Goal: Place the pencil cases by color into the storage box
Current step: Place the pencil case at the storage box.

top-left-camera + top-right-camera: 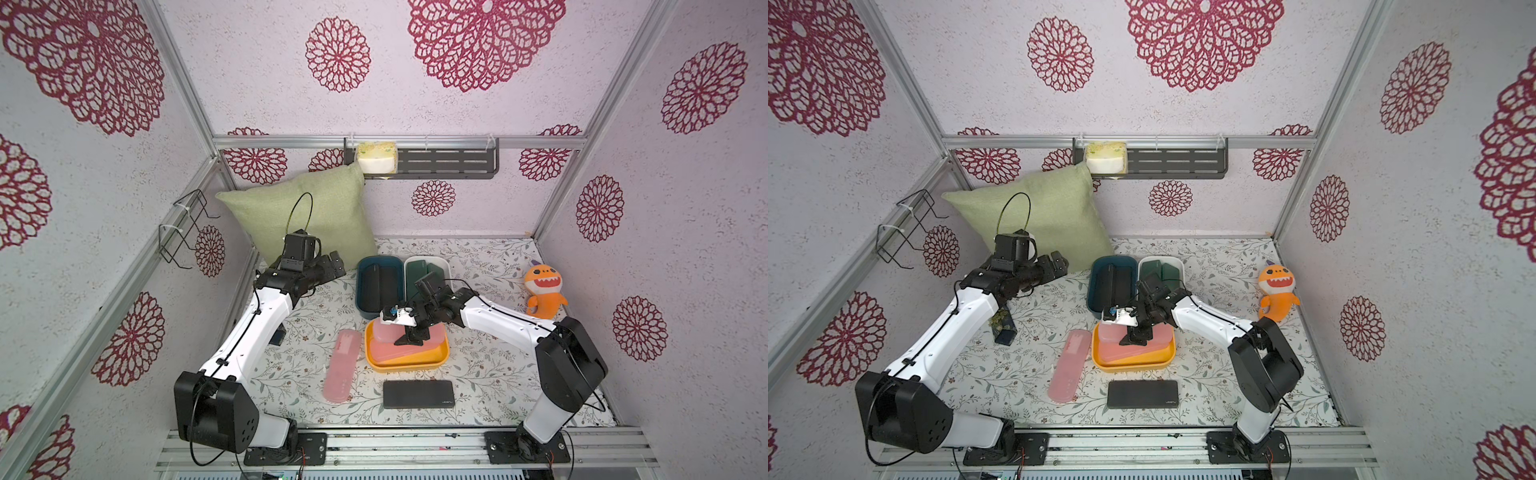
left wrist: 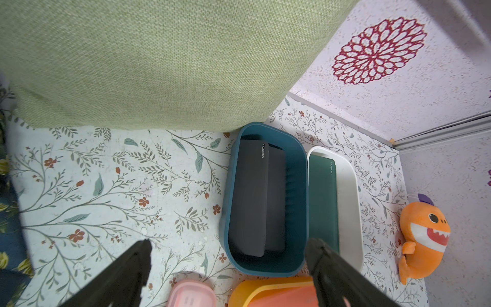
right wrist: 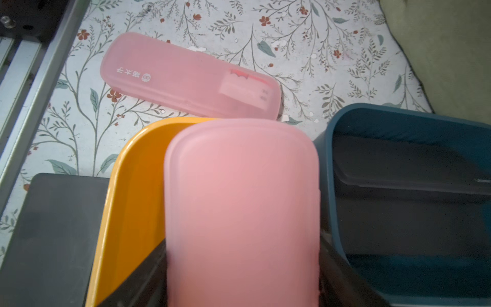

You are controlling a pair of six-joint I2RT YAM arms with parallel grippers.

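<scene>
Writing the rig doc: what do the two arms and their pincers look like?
The left arm and right arm match: white tapered links, bulky black joint housings, thin black cables along them, black base plates on an aluminium rail. Left pincer and right pincer: matte black fingers. A white fitting with a blue bit sits at the right wrist.

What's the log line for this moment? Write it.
right gripper: shut on held pink case, over yellow bin | left gripper: open, empty | unsorted: loose pink case, loose black case
</scene>
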